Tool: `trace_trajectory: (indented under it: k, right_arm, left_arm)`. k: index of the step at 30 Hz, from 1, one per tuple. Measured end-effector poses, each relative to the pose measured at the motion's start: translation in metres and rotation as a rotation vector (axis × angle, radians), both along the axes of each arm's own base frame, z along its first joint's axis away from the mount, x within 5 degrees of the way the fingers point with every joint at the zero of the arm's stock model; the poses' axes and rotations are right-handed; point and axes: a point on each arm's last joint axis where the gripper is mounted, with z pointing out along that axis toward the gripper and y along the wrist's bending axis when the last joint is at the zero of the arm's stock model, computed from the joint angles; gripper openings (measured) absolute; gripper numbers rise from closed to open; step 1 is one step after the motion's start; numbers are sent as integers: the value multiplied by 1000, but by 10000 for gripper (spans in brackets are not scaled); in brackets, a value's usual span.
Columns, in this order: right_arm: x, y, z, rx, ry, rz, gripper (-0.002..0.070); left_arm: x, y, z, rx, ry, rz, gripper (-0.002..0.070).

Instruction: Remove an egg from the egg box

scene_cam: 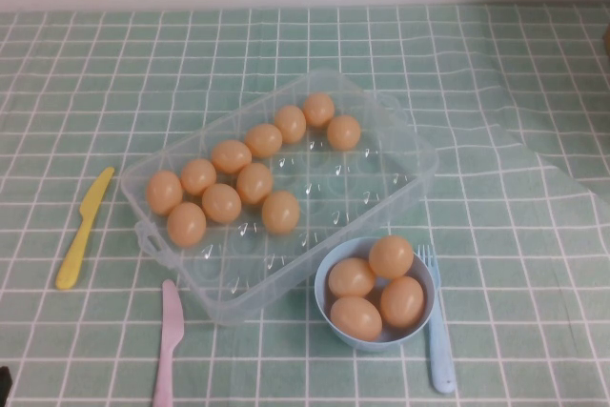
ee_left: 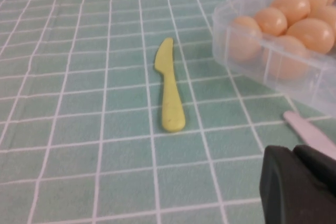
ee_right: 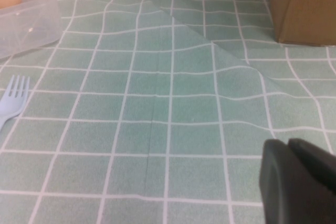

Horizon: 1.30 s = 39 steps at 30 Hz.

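Egg box [scene_cam: 400, 178] open-topped, unobstructed

A yellow plastic knife [ee_left: 169, 87] is seen lying flat on the green checked tablecloth [ee_left: 79, 103]. The clear egg box [ee_left: 273, 59], filled with orange-tan eggs [ee_left: 292, 7], is seen near it. A pink utensil tip [ee_left: 310, 132] is seen beside the left gripper [ee_left: 299, 184].

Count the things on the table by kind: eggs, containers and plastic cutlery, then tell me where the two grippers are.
Eggs: 15
Containers, egg box and blue bowl: 2
Knives: 2
Fork: 1
Total: 20
Left gripper hangs beside the yellow knife, right gripper over bare cloth.
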Motion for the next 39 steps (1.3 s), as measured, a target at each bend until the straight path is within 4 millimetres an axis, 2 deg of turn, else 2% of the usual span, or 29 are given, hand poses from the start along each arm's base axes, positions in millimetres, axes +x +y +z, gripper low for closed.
trace_trajectory:
  k: [6, 17, 20, 28, 35, 39]
  right_arm:
    - [0, 0, 0, 0, 0, 0, -17]
    - [0, 0, 0, 0, 0, 0, -17]
    - [0, 0, 0, 0, 0, 0, -17]
    - [0, 0, 0, 0, 0, 0, -17]
    - [0, 0, 0, 0, 0, 0, -17]
    - [0, 0, 0, 0, 0, 0, -17]
  left_arm:
    - [1, -2, 5, -81, -43, -2, -5]
    - [2, -7, 15, -562, -66, 27, -5]
    - [2, -7, 17, -616, -80, 32, -5]
    - [2, -7, 22, -687, -95, 39, -5]
    - [6, -14, 60, -645, 48, 5, -4]
    - [19, -21, 82, -549, 192, -24, -5]
